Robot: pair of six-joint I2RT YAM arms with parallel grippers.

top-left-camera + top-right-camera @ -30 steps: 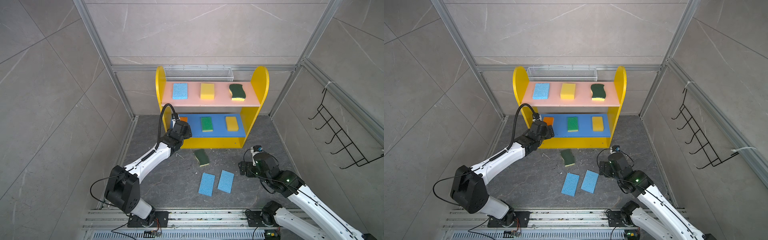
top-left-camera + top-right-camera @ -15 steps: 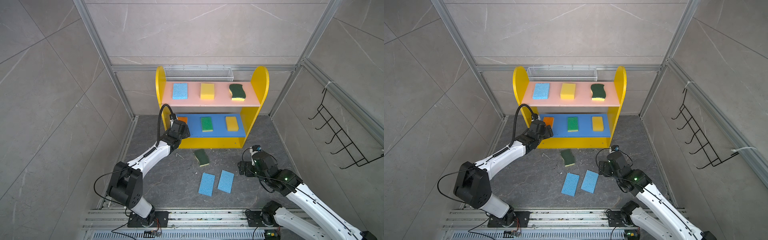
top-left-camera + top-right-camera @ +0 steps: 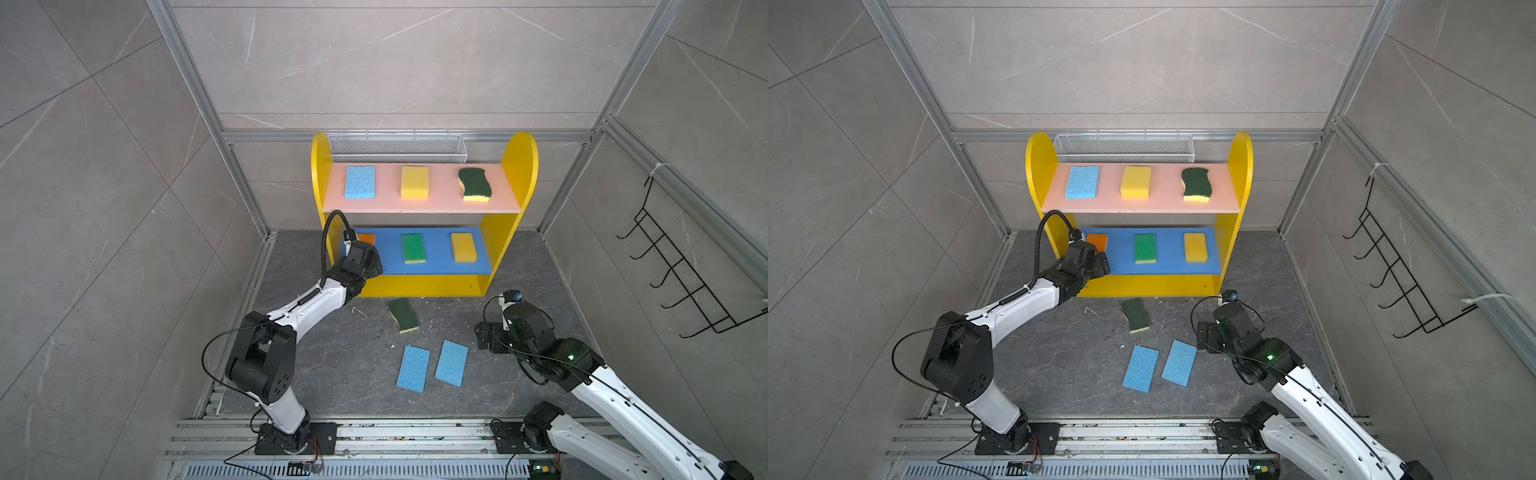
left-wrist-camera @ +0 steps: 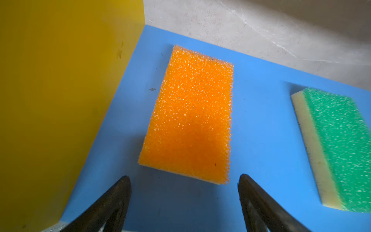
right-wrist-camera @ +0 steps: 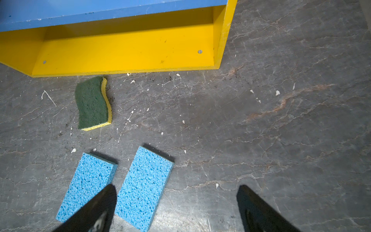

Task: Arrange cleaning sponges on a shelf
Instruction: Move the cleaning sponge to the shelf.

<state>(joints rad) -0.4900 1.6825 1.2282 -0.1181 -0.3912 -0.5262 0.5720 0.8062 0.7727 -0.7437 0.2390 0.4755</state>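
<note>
The left end effector (image 4: 183,176), spread wide and empty, is best drawn straight back so the orange sponge (image 4: 190,114) is not nudged.

A robotics lab test cell is shown, dressed as a tiled utility corner: grey stone-look wall panels (image 3: 374,62) are framed in aluminium profiles (image 3: 270,136), and a left arm (image 3: 309,305) and right arm (image 3: 615,399) are bolted to a slotted rail (image 3: 415,434)

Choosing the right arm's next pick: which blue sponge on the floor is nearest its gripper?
The right-hand blue sponge, beside the right gripper; the other blue sponge lies beyond it.
</note>
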